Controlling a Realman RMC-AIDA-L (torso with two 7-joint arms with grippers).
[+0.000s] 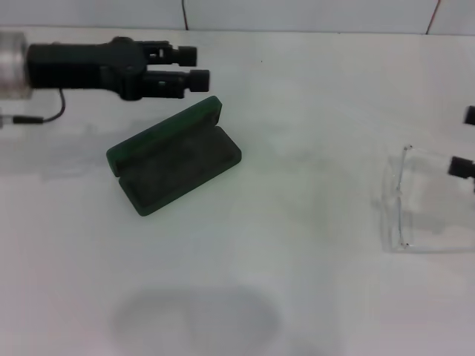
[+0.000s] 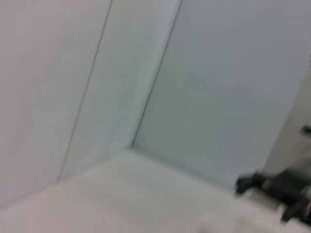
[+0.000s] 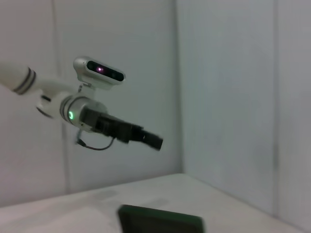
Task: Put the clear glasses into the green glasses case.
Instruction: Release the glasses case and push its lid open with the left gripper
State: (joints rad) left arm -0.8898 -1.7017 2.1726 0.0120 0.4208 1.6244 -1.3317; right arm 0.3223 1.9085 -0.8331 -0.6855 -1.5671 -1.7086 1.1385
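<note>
At the right edge of the head view, near mid-height, the clear glasses (image 1: 404,200) appear to lie below the right gripper (image 1: 469,141), of which only two dark finger ends show at the frame's border, one above the other. The fingers are open, though the gripper itself is mostly cut off, and they hold nothing. The glasses are nearly colourless; their lens front faces the frame's left and their long axis runs roughly top to bottom in that view.

Further up and left, the green glasses case (image 1: 174,157) lies open on the white table (image 1: 297,245), its felt-lined tray facing up, lid hinged back toward the upper left. Its long axis runs diagonally from lower left to upper right.

Beyond the case, in the upper left, the left gripper (image 1: 194,67) hovers level, pointing right, its fingers wide apart and holding nothing.

The step in hand seems to be the pick-up: glasses not yet lifted, case ready. The next move calls for grasping the glasses, then travelling left across the table and turning the glasses so their long axis matches the tray's diagonal before lowering them in.
</note>
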